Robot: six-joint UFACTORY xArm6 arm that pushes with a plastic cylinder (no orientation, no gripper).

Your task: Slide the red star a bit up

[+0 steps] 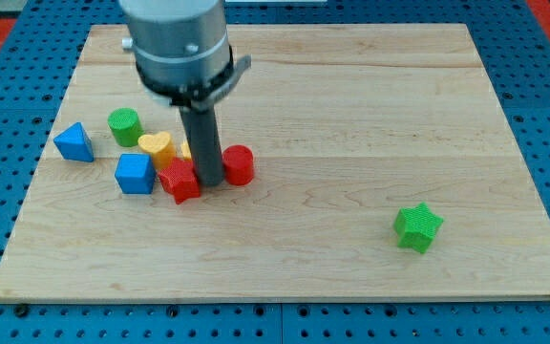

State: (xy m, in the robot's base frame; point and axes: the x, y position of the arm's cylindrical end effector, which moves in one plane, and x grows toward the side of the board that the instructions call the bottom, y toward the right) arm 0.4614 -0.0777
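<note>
The red star (179, 180) lies on the wooden board at the view's left-centre. My tip (210, 182) is down on the board right beside it, on the star's right, between it and a red cylinder (240, 163). A yellow heart (157, 147) sits just above the star. A blue cube (134, 173) sits to its left, close to it. A yellow block (186, 150) shows partly behind the rod; its shape is hidden.
A green cylinder (123, 125) and a blue triangular block (74, 142) lie further toward the view's left. A green star (417, 227) lies alone at the lower right. The wooden board (351, 115) rests on a blue pegboard surface.
</note>
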